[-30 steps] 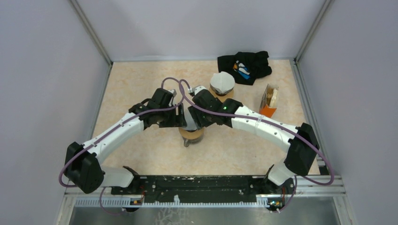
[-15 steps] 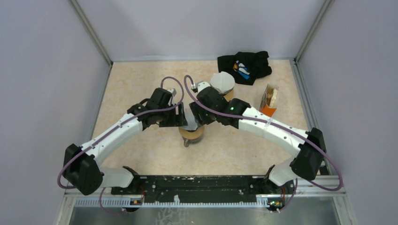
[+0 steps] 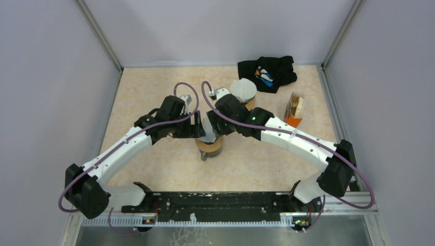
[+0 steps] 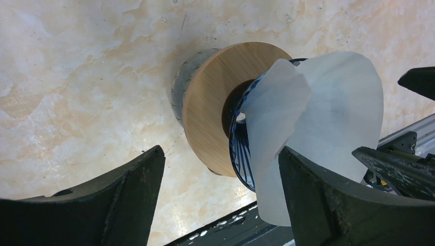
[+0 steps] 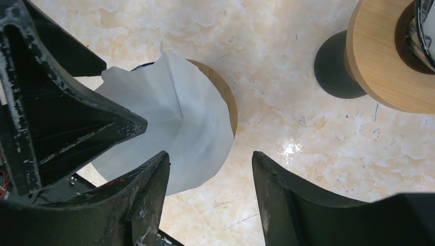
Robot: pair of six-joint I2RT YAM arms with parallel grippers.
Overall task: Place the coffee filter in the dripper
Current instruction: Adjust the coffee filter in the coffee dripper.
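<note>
**Coffee filter in the dripper, seen from three views.** The coffee filter point(image 4: 328, 118), a white paper cone, sits point-down in the dripper point(image 4: 215, 102). Its upper edge flares out above the rim, and one fold stands away from the rest of the paper. The dripper has a round wooden collar around a basket of dark blue wire, and it rests on a grey base on the mottled beige surface point(image 3: 154, 92). From above, the filter point(image 3: 208, 133) and dripper point(image 3: 209, 147) lie near the middle of the surface, between the two wrists.

The left jaws stand wide open on either side of the dripper. One finger point(image 4: 328, 205) overlaps the filter's lower edge, but whether it touches the paper cannot be told. The other finger point(image 4: 118, 195) is well clear of the wooden collar. The right jaws are also open and grip nothing. Bare surface shows between their fingers, and the filter point(image 5: 174, 133) lies just beside one finger point(image 5: 149, 200).

The left arm point(image 3: 118, 151) and right arm point(image 3: 297, 141) reach in from the near corners and meet over the dripper.

A second dripper point(image 5: 379, 61) with the same wooden collar and a dark base stands near the first, on its far right side, and is capped with white paper point(image 3: 242, 90). Farther back lie a crumpled black cloth point(image 3: 267, 72) and an orange carton point(image 3: 293, 115).
</note>
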